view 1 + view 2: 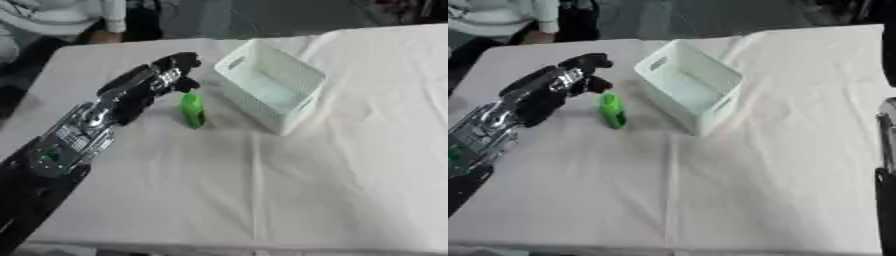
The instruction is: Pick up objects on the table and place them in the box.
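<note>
A small green bottle-like object [192, 110] stands on the white tablecloth just left of the white slotted box [269, 90]. The box stands tilted to the view, open side up, and nothing shows inside it. My left hand [169, 75] reaches in from the lower left and hovers well above the green object. Its fingers are loosely bent and its thumb tip is still some way above the object's cap, not closed round it. A dark sliver of my right hand [887, 165] shows at the right edge of the right eye view.
The table [289, 190] is covered by a creased white cloth with a wide bare area in front and to the right. A seated person [61, 20] is at the far left edge, away from the objects.
</note>
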`<state>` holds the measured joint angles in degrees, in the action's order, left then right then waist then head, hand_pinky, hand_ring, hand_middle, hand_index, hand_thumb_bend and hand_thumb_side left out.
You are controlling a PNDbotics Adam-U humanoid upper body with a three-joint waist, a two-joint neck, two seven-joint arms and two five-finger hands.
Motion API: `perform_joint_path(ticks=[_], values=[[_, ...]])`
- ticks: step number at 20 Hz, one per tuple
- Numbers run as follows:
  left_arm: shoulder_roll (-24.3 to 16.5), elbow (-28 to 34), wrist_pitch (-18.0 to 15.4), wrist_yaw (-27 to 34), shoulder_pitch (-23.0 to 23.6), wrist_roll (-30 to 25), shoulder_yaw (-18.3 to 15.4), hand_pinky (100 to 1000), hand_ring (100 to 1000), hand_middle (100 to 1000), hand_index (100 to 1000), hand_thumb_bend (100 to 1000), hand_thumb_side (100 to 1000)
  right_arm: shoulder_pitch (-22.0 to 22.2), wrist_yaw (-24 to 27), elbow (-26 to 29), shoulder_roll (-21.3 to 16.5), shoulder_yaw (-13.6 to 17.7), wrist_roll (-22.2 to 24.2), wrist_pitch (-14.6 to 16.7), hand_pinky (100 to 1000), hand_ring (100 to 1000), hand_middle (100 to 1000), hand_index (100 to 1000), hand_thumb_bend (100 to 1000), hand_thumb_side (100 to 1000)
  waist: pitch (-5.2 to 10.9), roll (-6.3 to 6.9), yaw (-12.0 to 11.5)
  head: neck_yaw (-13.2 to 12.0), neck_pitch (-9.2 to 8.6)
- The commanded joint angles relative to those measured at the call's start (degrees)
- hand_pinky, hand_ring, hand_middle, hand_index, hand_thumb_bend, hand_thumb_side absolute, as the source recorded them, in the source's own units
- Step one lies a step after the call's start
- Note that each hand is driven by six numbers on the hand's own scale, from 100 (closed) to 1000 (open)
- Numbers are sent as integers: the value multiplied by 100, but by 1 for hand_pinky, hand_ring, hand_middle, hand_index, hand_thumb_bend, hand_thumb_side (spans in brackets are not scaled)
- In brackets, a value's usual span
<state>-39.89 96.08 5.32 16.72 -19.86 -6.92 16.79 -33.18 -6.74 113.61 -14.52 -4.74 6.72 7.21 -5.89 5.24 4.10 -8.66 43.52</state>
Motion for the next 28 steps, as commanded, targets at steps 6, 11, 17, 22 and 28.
perform_joint_path(ticks=[6,11,17,22,28], values=[[-154,-260,253,170,-61,339,1,886,766,947,1000,169,886,-87,-12,98,-23,14,51,-9,411,333,441,547,100,1000,60,-8,6,-71,-111],[-110,-359,437,366,-64,601,13,887,765,947,1000,170,891,-89,-11,98,-19,15,58,-11,411,333,441,547,100,1000,60,-9,10,-86,-107],[-76,-424,614,460,-68,962,0,894,767,948,1000,159,890,-92,-11,98,-15,16,58,-11,412,333,441,547,100,1000,61,-9,12,-91,-108],[-76,-453,704,259,-70,1059,-26,899,769,949,1000,150,887,-92,-11,98,-16,17,57,-11,411,333,441,548,100,1000,59,-10,11,-100,-103],[-68,-530,795,112,-59,1001,-33,910,776,955,1000,148,894,-94,-13,98,-15,18,57,-14,411,333,441,548,100,1000,60,-10,11,-109,-103]])
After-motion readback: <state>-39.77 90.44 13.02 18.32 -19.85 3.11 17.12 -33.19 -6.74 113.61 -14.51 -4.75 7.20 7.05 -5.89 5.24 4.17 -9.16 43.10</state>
